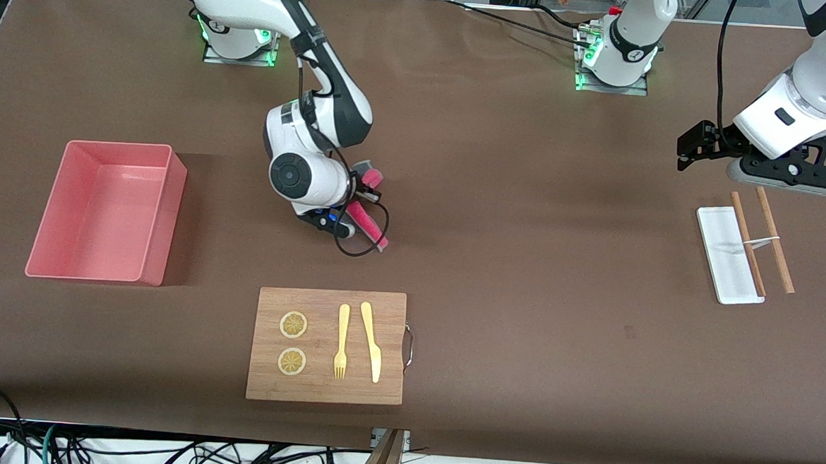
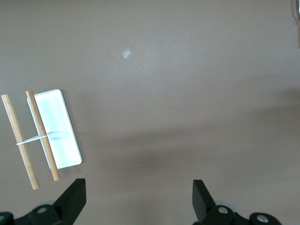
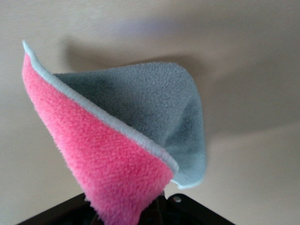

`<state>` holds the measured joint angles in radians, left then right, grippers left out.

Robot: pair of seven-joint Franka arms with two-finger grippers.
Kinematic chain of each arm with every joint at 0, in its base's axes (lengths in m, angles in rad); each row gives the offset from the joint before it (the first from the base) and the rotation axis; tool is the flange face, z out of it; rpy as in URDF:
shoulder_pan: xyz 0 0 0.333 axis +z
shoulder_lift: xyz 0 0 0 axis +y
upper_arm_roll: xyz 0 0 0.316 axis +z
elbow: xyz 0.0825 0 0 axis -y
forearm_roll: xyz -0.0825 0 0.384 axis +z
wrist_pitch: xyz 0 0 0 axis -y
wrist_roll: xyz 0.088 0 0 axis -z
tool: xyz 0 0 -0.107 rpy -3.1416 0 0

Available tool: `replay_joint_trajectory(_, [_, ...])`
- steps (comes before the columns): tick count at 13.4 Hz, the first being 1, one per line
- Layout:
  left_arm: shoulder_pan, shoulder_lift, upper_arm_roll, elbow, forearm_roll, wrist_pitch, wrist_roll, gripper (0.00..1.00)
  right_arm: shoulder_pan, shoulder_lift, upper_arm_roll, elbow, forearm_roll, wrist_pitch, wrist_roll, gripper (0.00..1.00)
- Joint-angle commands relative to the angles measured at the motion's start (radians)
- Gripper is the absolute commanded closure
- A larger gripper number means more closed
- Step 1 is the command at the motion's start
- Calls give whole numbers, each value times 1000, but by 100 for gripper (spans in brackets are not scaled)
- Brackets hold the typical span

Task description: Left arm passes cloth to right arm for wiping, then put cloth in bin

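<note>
My right gripper [image 1: 351, 218] is over the middle of the table, shut on the cloth [image 1: 365, 220]. The cloth is folded, pink face [image 3: 108, 159] on one side and grey face [image 3: 154, 103] on the other, and it hides the right gripper's fingertips in the right wrist view. I cannot tell whether it touches the table. The bin [image 1: 166, 212], a pink tub, stands at the right arm's end of the table with nothing in it. My left gripper [image 1: 691, 153] waits open and holding nothing over the left arm's end, its fingers [image 2: 71, 200] wide apart.
A wooden cutting board [image 1: 395, 309] with two lemon slices, a fork and a knife lies nearer the front camera than the cloth. A small white tray [image 1: 720, 237] and two banded wooden sticks [image 1: 776, 240] lie under the left gripper; the tray [image 2: 56, 129] shows beside the sticks [image 2: 18, 140].
</note>
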<state>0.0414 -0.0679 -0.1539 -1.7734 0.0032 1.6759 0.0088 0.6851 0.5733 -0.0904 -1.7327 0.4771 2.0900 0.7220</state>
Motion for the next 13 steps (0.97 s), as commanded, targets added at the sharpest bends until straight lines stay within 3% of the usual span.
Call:
replay_joint_trajectory(1, [3, 5, 1, 12, -12, 1, -3, 0, -13, -4, -5, 24, 5, -42, 31, 100])
replay_joint_trajectory(6, [3, 5, 1, 12, -12, -21, -3, 0, -130, -3, -20, -69, -2, -33, -44, 100])
replay_joint_trajectory(13, [2, 5, -1, 15, -12, -21, -10, 0, -214, -6, -196, -168, -14, -39, -550, 100])
